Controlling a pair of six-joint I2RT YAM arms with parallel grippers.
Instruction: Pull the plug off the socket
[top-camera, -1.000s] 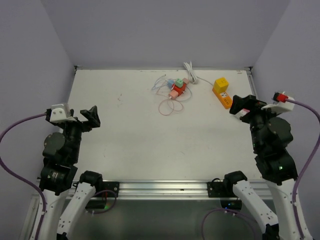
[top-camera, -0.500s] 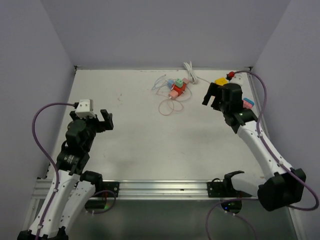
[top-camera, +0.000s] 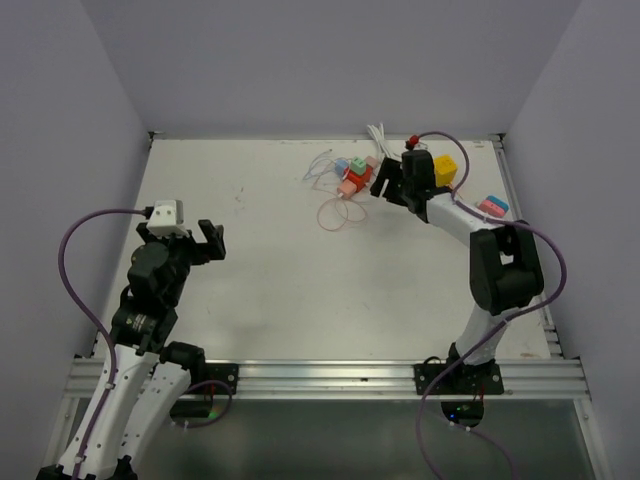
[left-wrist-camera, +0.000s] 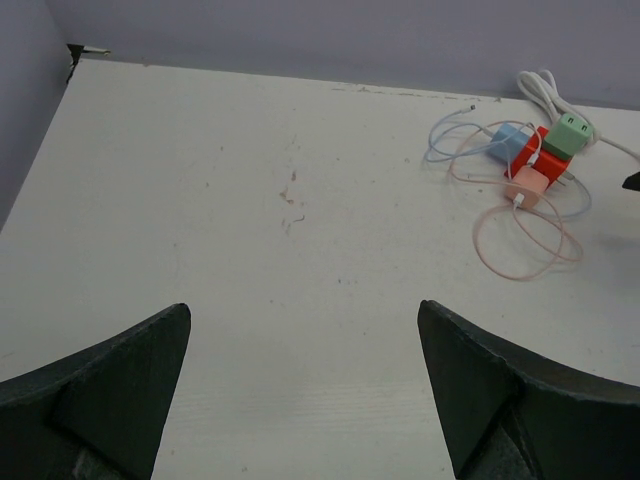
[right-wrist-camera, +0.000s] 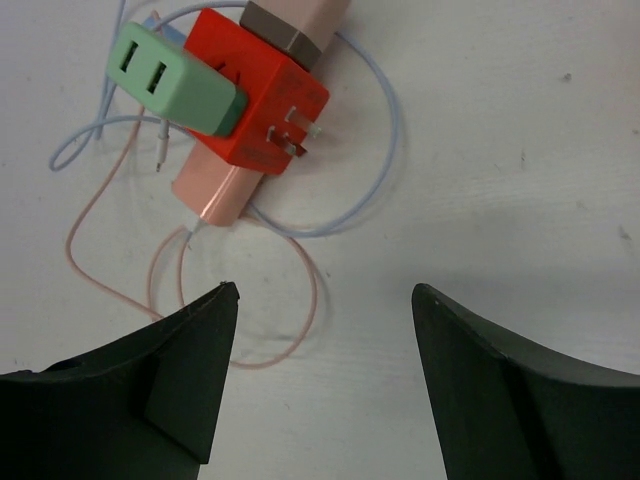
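A red socket cube (right-wrist-camera: 262, 95) lies on the table with a green plug (right-wrist-camera: 175, 80) and pink plugs (right-wrist-camera: 215, 195) stuck in it, metal prongs on one side, and thin pink and blue cables looped around. In the top view the cube (top-camera: 358, 177) sits at the far middle. My right gripper (right-wrist-camera: 325, 290) is open and empty, just near of the cube and above it; in the top view my right gripper (top-camera: 386, 187) is at the cube's right. My left gripper (left-wrist-camera: 303, 310) is open and empty, far to the left (top-camera: 205, 240). The cluster (left-wrist-camera: 545, 160) shows in the left wrist view's upper right.
A yellow block (top-camera: 445, 168) sits behind the right arm at the far right. A small pink and blue item (top-camera: 491, 207) lies near the right edge. A coiled white cable (top-camera: 380, 140) lies at the far edge. Walls enclose the table on three sides.
My right arm has swung from the right edge across to the far middle, ending over the socket cluster. My left arm first moved down and a little to the right, then held still.
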